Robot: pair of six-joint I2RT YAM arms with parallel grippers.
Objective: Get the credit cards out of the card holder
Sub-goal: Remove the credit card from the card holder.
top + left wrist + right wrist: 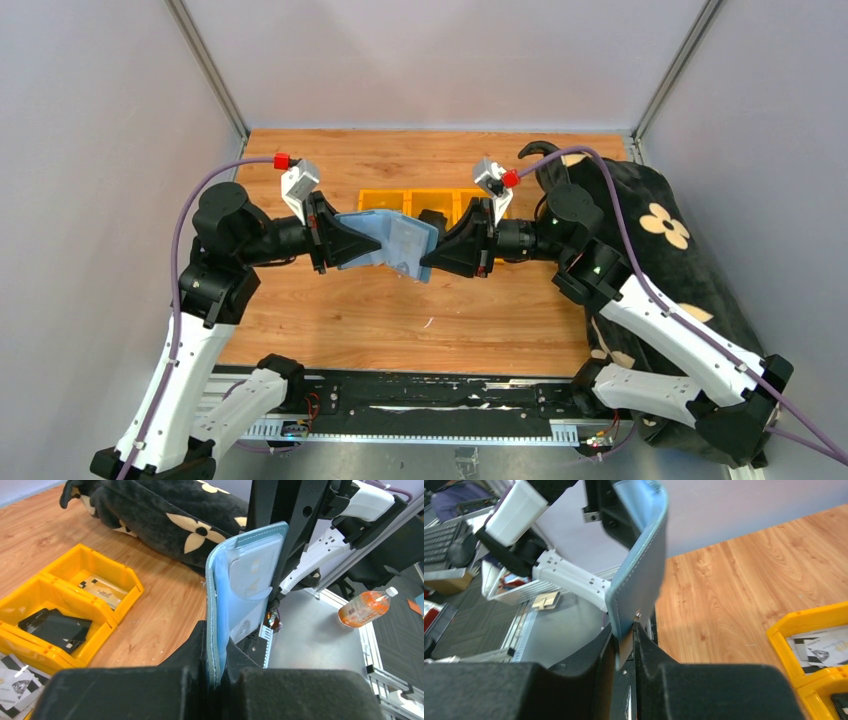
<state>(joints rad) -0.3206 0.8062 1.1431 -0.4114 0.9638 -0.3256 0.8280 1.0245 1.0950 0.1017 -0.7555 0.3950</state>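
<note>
Top view: the card holder (pixel 405 240) is hanging in mid-air above the table (pixel 330 320), just in front of the yellow bins (pixel 380 198). The left gripper (pixel 368 248) is pinching one end, and the right gripper is part open around the other.

Left wrist: the jaws are clamping tight on the holder's edge, and a pale card (pixel 252 567) is sitting in its pocket.

Right wrist: the fingers are part open at the holder's edge.

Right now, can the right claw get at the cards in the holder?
Probably not. The right claw is part open at one end of the holder, the left claw pinched on the other. The pale card sits on its inner face between them.
</note>
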